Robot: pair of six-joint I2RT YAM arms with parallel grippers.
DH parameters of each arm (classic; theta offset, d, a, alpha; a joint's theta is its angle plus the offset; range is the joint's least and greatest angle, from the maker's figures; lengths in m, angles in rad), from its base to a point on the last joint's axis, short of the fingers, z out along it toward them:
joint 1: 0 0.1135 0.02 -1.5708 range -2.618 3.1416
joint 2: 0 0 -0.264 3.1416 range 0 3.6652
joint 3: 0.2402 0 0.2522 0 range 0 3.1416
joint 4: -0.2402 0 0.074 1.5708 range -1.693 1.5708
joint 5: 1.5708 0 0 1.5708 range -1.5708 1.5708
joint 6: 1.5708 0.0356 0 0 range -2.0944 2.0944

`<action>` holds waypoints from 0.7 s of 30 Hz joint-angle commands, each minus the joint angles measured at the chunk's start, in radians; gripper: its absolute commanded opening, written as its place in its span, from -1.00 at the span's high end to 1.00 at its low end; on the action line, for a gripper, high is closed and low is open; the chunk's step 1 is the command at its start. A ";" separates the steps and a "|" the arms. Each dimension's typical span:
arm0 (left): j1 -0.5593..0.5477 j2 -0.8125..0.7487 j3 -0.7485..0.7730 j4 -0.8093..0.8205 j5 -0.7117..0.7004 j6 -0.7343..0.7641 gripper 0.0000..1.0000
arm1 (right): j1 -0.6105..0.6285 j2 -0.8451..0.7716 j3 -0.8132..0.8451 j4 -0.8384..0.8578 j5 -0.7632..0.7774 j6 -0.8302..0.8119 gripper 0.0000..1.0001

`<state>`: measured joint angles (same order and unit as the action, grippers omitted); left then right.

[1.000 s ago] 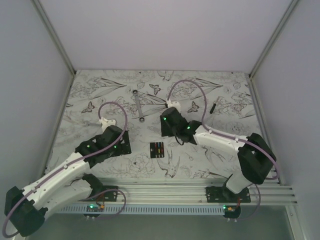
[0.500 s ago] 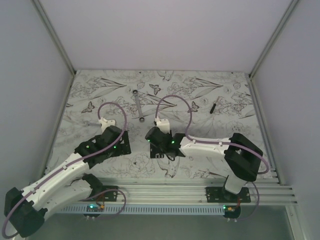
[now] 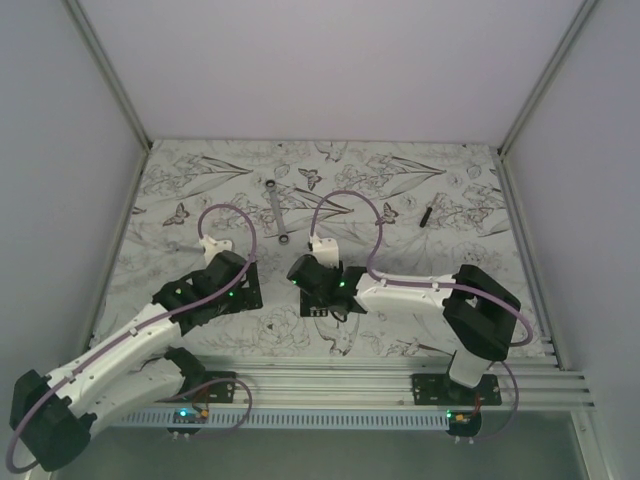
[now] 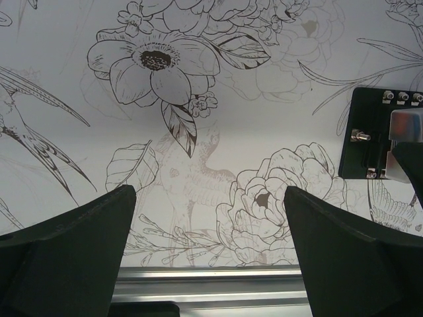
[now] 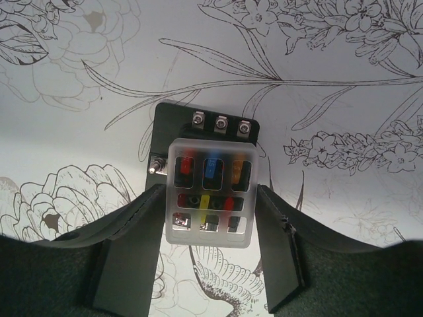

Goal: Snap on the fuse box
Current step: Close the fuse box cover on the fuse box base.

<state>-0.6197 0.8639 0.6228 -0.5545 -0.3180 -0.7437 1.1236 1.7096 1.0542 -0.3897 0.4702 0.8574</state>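
Top external view: both arms reach out over the flower-and-bird printed table cover [image 3: 200, 180], and the right arm bends in toward the middle.
Right gripper [image 5: 210, 190]: down low near the middle of the table, a bit toward the near edge. Its jaws are partly closed and its two dark fingers [image 5: 132, 251] press the left and right sides of a clear cover [image 5: 211, 165].
Clear cover: a frosted, rounded rectangle held over the fuses. Red, blue and yellow show through it in two rows. From where I stand I cannot tell whether it is fully seated or just resting on top.
Fuse box [image 5: 173, 122]: lying flat on the table under the right gripper. Its black base sticks out on the far side of the cover, with three small screws in a row there and one more terminal on its left edge.
Left gripper [image 4: 208, 198]: jaws spread wide with nothing between them. It sits just left of the fuse box, whose base shows at the right edge of the left wrist view.
Wrench [image 3: 278, 212]: silver, lying on the far side of the table, well apart from both grippers.
Black stick [image 3: 427, 213]: thin, far right, lying alone.
Metal rail [image 3: 380, 385]: runs along the near edge, with the arm bases on it.
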 commanded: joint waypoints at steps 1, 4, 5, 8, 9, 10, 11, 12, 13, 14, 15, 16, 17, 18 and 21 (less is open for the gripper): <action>0.008 0.007 -0.008 -0.030 -0.029 -0.005 -0.99 | 0.014 0.011 0.042 -0.024 0.031 0.053 -0.19; 0.008 0.009 -0.008 -0.030 -0.029 -0.005 -0.99 | 0.016 0.019 0.043 -0.029 0.026 0.059 -0.25; 0.008 0.009 -0.008 -0.030 -0.029 -0.005 -0.99 | 0.016 0.019 0.044 -0.029 0.023 0.060 -0.26; 0.008 0.015 -0.008 -0.029 -0.027 -0.006 -0.99 | 0.017 0.022 0.048 -0.024 0.023 0.059 -0.28; 0.008 0.017 -0.006 -0.029 -0.026 -0.006 -0.99 | 0.018 0.025 0.051 -0.023 0.023 0.056 -0.29; 0.008 0.020 -0.006 -0.030 -0.026 -0.006 -0.99 | 0.017 0.029 0.052 -0.023 0.025 0.055 -0.30; 0.008 0.023 -0.005 -0.029 -0.025 -0.006 -0.99 | 0.017 0.032 0.055 -0.023 0.024 0.053 -0.30; 0.008 0.024 -0.005 -0.029 -0.024 -0.005 -0.99 | 0.017 0.036 0.058 -0.022 0.021 0.051 -0.30; 0.008 0.026 -0.005 -0.029 -0.023 -0.006 -0.99 | 0.018 0.036 0.060 -0.019 0.020 0.049 -0.30; 0.008 0.026 -0.005 -0.029 -0.023 -0.006 -0.99 | 0.018 0.037 0.063 -0.020 0.019 0.042 -0.30; 0.008 0.026 -0.003 -0.029 -0.020 -0.006 -0.99 | 0.018 0.032 0.067 -0.020 0.020 0.036 -0.31; 0.008 0.026 -0.004 -0.028 -0.018 -0.006 -0.99 | 0.017 0.026 0.066 -0.019 0.020 0.033 -0.33; 0.008 0.027 -0.004 -0.028 -0.014 -0.006 -0.99 | 0.018 0.016 0.064 -0.018 0.022 0.027 -0.35; 0.008 0.027 -0.003 -0.027 -0.010 -0.007 -0.99 | 0.016 0.005 0.063 -0.019 0.024 0.015 -0.38; 0.008 0.034 0.006 -0.016 0.023 -0.005 -0.98 | 0.008 -0.029 0.055 -0.018 0.009 -0.028 -0.48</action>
<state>-0.6197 0.8886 0.6231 -0.5541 -0.3168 -0.7441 1.1240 1.7329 1.0851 -0.4084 0.4690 0.8669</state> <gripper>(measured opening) 0.995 0.717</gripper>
